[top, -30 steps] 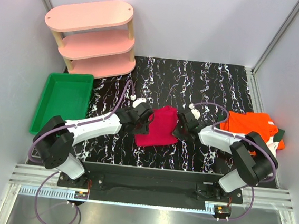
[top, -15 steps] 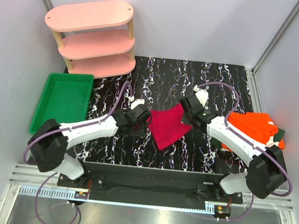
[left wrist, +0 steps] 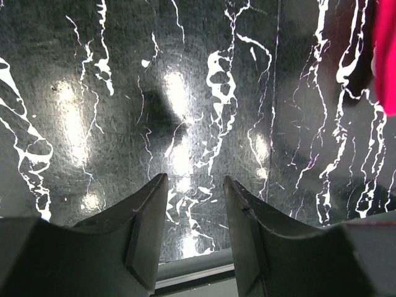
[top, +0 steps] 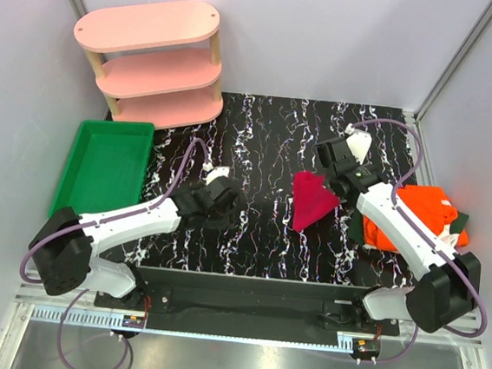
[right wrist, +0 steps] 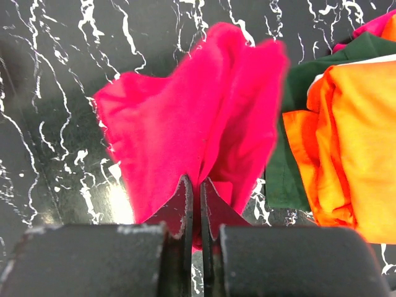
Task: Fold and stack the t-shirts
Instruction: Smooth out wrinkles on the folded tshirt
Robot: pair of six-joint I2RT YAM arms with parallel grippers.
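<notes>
Red shirt [top: 312,200] is pinched at one edge between the right jaws, which are pressed tight together on the cloth. From that grip it hangs as a bunched, pointed drape [right wrist: 185,117] over the counter [top: 278,126], right of the middle. Whether its lower tip touches the surface cannot be told. The right arm [top: 391,220] reaches in from the front right corner, its wrist turned toward the back edge.

Just right of the hanging cloth, at the counter's right edge, the orange shirt [top: 422,210] lies loosely folded on top of the green shirt [right wrist: 291,167]. Dark cloth shows along the left side of the orange shirt and at its far right corner.

The left jaws stand part open with a narrow gap and nothing between them. They hover low over bare counter, left of the middle and toward the front edge, well apart from the red shirt.

A green tray [top: 104,166] sits on the counter at its left edge, and a pink shelf [top: 153,58] stands at the back left corner.
</notes>
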